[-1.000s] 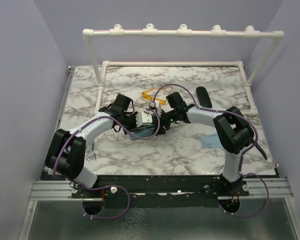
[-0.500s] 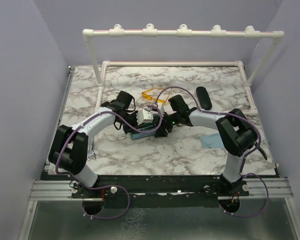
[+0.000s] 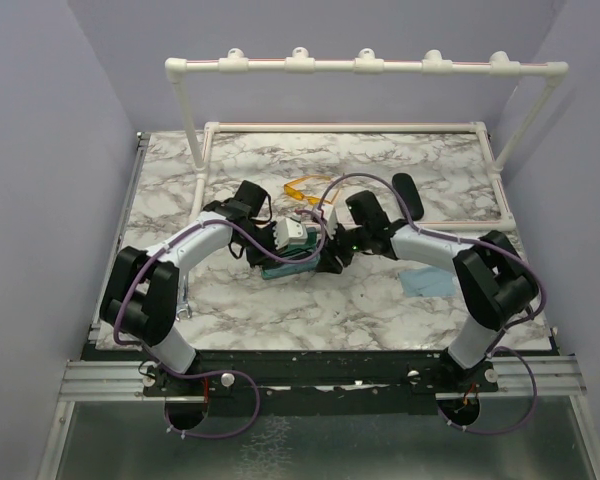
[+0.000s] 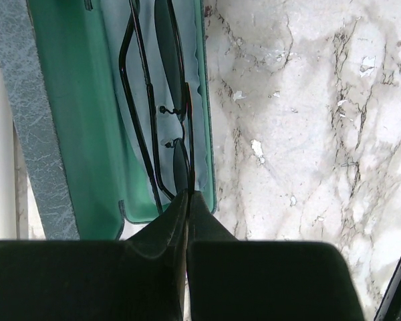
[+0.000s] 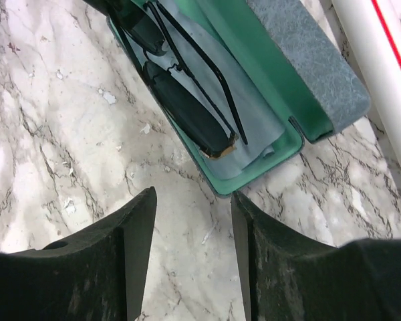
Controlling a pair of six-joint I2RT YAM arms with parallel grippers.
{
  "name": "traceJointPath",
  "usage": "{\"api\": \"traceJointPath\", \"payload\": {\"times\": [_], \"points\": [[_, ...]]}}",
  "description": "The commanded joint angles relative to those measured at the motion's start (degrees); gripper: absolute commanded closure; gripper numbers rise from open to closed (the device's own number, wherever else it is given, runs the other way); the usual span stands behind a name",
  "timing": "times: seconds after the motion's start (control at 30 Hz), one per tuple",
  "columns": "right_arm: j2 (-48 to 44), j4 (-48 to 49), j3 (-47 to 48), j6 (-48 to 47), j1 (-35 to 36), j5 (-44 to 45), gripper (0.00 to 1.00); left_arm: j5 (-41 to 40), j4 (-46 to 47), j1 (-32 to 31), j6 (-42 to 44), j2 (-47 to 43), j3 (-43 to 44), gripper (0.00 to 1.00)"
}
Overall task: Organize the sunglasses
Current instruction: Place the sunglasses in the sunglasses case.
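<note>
The case (image 5: 275, 85) lies open on the worktop (image 3: 380, 160) with both arms bent in over it. The dark sunglasses (image 5: 187, 110) lie folded inside it on a pale cloth (image 5: 257, 127), along the wall farthest from the lid. The left gripper (image 4: 188, 198) is pinched tight on one end of their wire frame, right at the case's end wall. The right gripper (image 5: 190, 224) hangs just off the case's other end with its fingers half open and nothing between them.

Compared with a second ago, the right arm has drawn back. Its elbow now sits farther out to the right and nearer the front edge, and its gripper has slid a little away from the case. The left arm moved slightly towards the case's far side in the first half second and has held there since. The case itself has barely shifted.

The yellow sunglasses (image 3: 305, 187) are where they were, on the worktop just beyond the case. The black oval case (image 3: 408, 194) lies to the right of them. A blue cloth (image 3: 427, 283) lies well to the case's right.
</note>
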Motion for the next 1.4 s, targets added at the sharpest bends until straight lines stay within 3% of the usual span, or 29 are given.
{"api": "traceJointPath", "payload": {"times": [0.0, 0.17, 0.33, 0.53, 0.77, 0.97, 1.37], "points": [[-2.4, -2.2, -2.4, -1.5, -0.2, 4.1, 0.47, 1.2, -0.8, -0.4, 1.0, 1.0, 0.3, 1.0], [-8.8, 3.7, -7.0, -5.2, -0.2, 3.2, 0.47, 1.2, -0.8, -0.4, 1.1, 1.2, 0.3, 1.0], [-15.9, 26.9, -15.6, -9.9, 0.0, -4.0, 0.51, 1.2, -0.8, -0.4, 1.9, 1.3, 0.0, 1.0], [-10.9, 44.5, -19.7, -19.0, 0.6, -9.6, 0.5, 1.1, -0.7, -0.4, 2.3, 1.4, -0.1, 1.0], [-4.1, 50.8, -18.5, -22.5, 0.7, -13.0, 0.5, 1.0, -0.7, -0.4, 2.7, 1.5, -0.1, 1.0], [-0.8, 47.7, -17.2, -25.3, 2.0, -12.6, 0.54, 0.9, -0.3, -0.4, 2.7, 1.5, -0.4, 1.0], [3.1, 49.3, -16.6, -26.0, 3.3, -8.4, 0.68, 1.2, 0.1, -0.4, 2.8, 1.4, -0.8, 1.0]]}}
